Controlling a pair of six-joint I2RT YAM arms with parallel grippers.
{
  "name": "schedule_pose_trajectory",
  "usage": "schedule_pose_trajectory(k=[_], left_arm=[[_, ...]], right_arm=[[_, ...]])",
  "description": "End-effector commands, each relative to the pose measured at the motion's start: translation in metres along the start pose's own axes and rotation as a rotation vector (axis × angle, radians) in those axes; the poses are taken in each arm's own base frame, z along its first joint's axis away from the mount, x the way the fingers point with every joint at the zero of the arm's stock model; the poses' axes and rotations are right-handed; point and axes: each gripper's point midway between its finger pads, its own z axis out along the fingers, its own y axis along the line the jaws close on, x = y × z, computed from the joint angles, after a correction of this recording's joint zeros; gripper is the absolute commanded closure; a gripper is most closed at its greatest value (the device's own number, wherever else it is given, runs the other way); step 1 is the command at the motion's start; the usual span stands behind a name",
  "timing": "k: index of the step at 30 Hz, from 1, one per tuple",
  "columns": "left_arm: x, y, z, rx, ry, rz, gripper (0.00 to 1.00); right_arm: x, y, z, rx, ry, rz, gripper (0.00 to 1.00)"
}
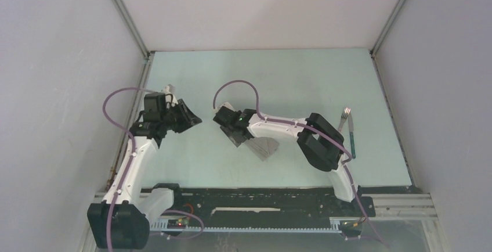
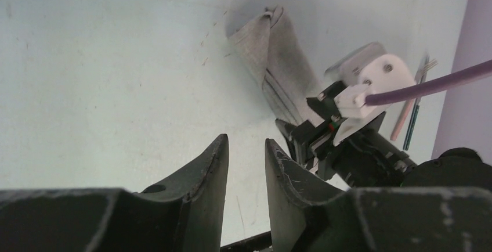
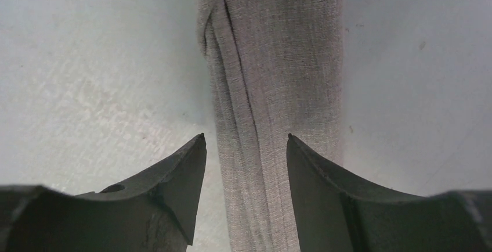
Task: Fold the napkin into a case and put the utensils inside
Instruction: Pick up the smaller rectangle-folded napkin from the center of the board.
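Where the napkin lies: the taupe-grey napkin (image 3: 278, 60) is folded into a narrow, layered strip, flat on the pale table (image 1: 290, 78), near its middle and towards the near edge.
Right gripper: the right gripper (image 3: 246, 139) is over the strip, fingers well apart, one on each side of its long folds; the cloth runs between and beneath them. I cannot tell whether the tips touch the cloth.
Left gripper: the left gripper (image 2: 246, 141) sits to the left of the strip, well apart from it, with a slim gap between its fingers and nothing in that gap.
Utensils: the utensils (image 1: 350, 133) lie together on the table's right side, well apart from the napkin and beyond the right arm's elbow.
Utensil details: silver fork tines (image 1: 346, 112) point to the far side; a pale pink handle (image 2: 402, 121) and a dark teal handle (image 2: 412, 127) lie side by side.
Case contents: no utensil lies on or in the folded cloth.
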Motion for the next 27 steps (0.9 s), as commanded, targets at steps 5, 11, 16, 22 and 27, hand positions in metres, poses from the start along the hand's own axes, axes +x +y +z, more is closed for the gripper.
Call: schedule_pose_trajectory(k=[5,11,16,22,27], left_arm=[[0.005,-0.003,-0.002,0.043,-0.005,0.022,0.63],[0.004,-0.007,-0.005,0.059,-0.013,0.021,0.62],[0.003,-0.008,-0.006,0.062,-0.018,0.019,0.61],[0.002,-0.004,-0.008,0.056,-0.035,0.013,0.60],[-0.003,-0.003,-0.012,0.051,-0.057,0.002,0.60]], right_arm=[[-0.013,-0.002,0.006,0.085,-0.043,-0.013,0.42],[-0.011,0.003,0.011,0.128,-0.048,-0.038,0.43],[-0.010,-0.006,0.016,0.248,-0.055,-0.059,0.47],[-0.014,-0.011,0.018,0.347,-0.086,-0.096,0.69],[-0.027,-0.012,0.009,0.343,-0.125,-0.087,0.87]])
